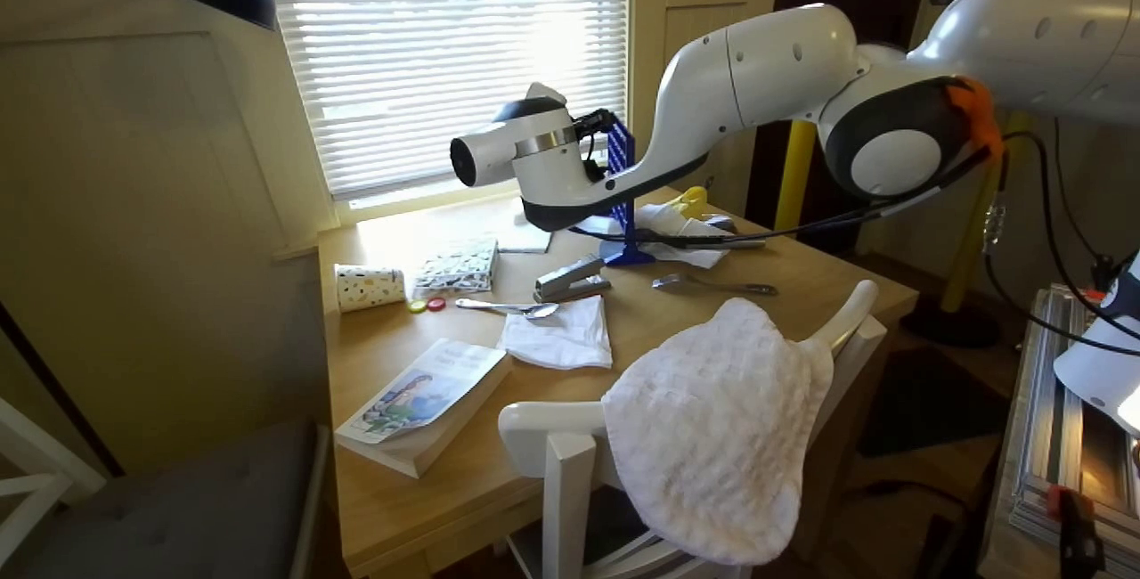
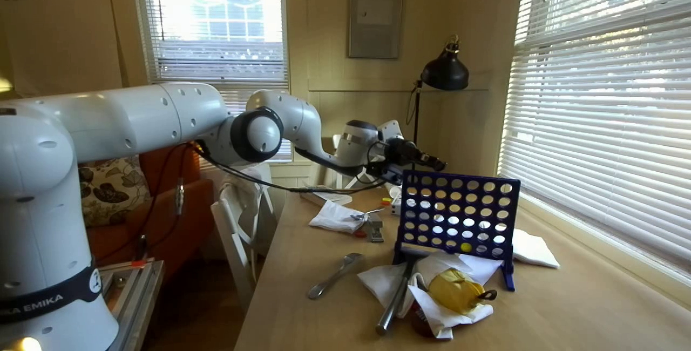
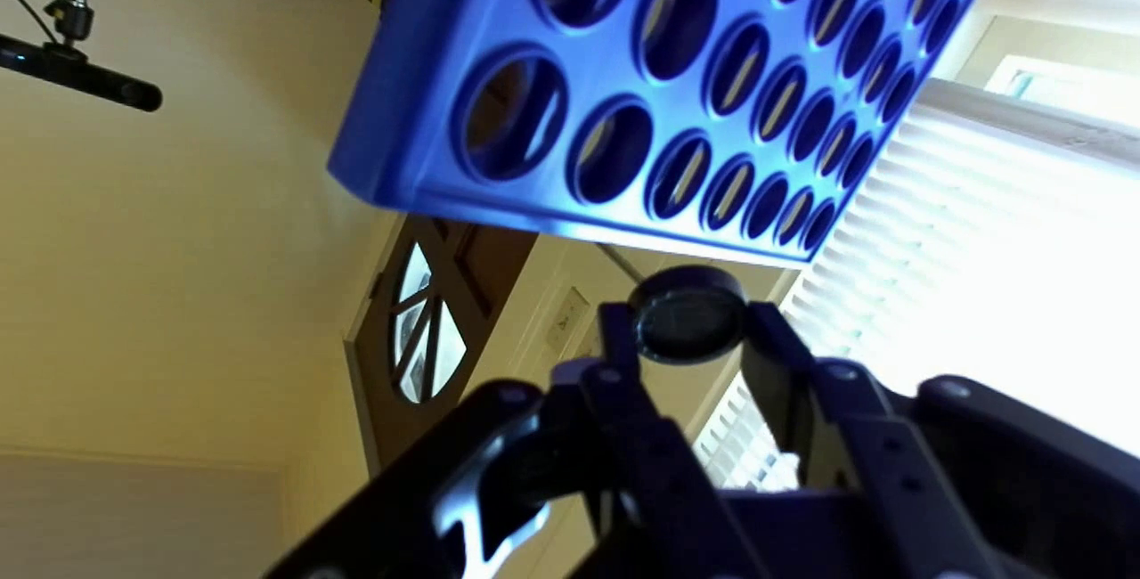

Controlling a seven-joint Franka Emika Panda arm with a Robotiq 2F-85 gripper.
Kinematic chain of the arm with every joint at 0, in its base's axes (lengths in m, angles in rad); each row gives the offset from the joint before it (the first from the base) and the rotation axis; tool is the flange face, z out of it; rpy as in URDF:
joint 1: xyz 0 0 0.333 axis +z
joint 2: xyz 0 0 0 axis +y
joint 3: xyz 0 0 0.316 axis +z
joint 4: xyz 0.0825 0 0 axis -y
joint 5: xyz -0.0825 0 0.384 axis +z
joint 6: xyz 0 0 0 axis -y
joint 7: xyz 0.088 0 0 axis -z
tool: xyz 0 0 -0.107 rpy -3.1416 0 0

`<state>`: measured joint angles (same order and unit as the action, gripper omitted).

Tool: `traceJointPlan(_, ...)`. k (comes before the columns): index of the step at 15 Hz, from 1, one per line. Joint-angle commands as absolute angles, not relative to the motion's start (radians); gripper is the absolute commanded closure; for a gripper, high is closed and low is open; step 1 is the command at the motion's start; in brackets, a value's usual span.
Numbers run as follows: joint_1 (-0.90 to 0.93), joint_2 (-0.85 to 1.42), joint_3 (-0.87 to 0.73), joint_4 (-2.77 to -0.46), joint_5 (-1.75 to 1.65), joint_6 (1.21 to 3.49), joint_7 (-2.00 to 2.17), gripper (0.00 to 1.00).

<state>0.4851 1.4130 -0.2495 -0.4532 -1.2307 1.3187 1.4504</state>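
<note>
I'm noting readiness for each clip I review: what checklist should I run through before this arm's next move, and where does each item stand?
1. Grip: ok; in the wrist view the gripper holds a dark disc between its fingertips.
2. Clearance: ok; the wrist view shows a gap between disc and blue grid.
3. Grid stance: ok; it stands upright on the table.
4. Disc position over the grid: cannot tell; no view looks straight down on the grid's top.
5. Space by the grid's feet: not ok; a white napkin and a yellow object lie close by in an exterior view.
</note>
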Motion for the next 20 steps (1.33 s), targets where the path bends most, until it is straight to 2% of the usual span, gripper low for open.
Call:
traceJointPlan(1, 0.49, 1.434, -0.234, -0.435, -1.202, 1.316, 1.442, 0.9)
traceJointPlan(12, 0.511, 1.436, -0.209, -0.443, -1.133, 1.27, 1.38, 0.9)
traceJointPlan(20, 0.51, 1.43, -0.212, -0.442, -1.047, 1.118, 1.346, 0.9)
